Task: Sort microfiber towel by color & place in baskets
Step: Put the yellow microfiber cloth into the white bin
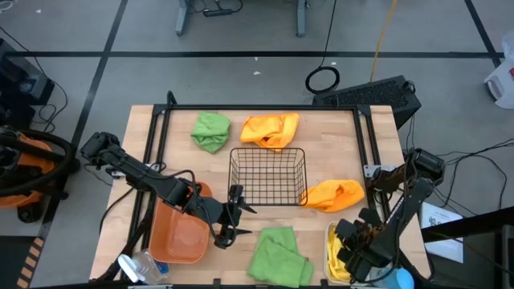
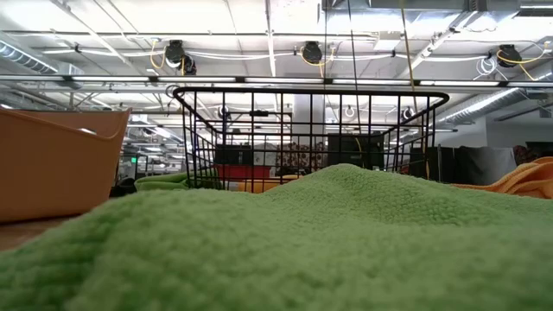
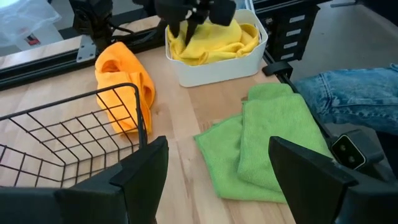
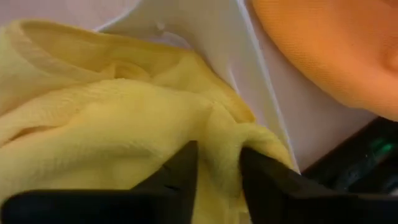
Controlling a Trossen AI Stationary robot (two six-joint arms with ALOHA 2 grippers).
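Note:
My right gripper (image 1: 347, 241) reaches down into the white bin (image 1: 329, 231) at the table's near right, partly open over a yellow towel (image 4: 124, 118) that fills the bin. My left gripper (image 1: 238, 225) hovers open beside the black wire basket's (image 1: 267, 177) near left corner. The near green towel (image 1: 279, 255) lies flat just past its fingers. The orange bin (image 1: 181, 233) sits under my left arm. One orange towel (image 1: 332, 194) leans on the basket's right side. Another orange towel (image 1: 271, 128) and a second green towel (image 1: 210, 131) lie at the far edge. My right gripper is opening at a raised fold (image 4: 221, 146) of the yellow towel, its two fingers apart, close to the white bin's wall (image 4: 205, 37). It comes from above, pointing down into the bin. The towel lies bunched inside the bin, slack.
A person's leg in jeans (image 3: 348, 93) shows past the table's near edge. A clear plastic item (image 1: 140, 265) lies at the near left corner by the orange bin. Black rails frame the table's left, far and right sides. Bare wood shows between the basket and the near green towel.

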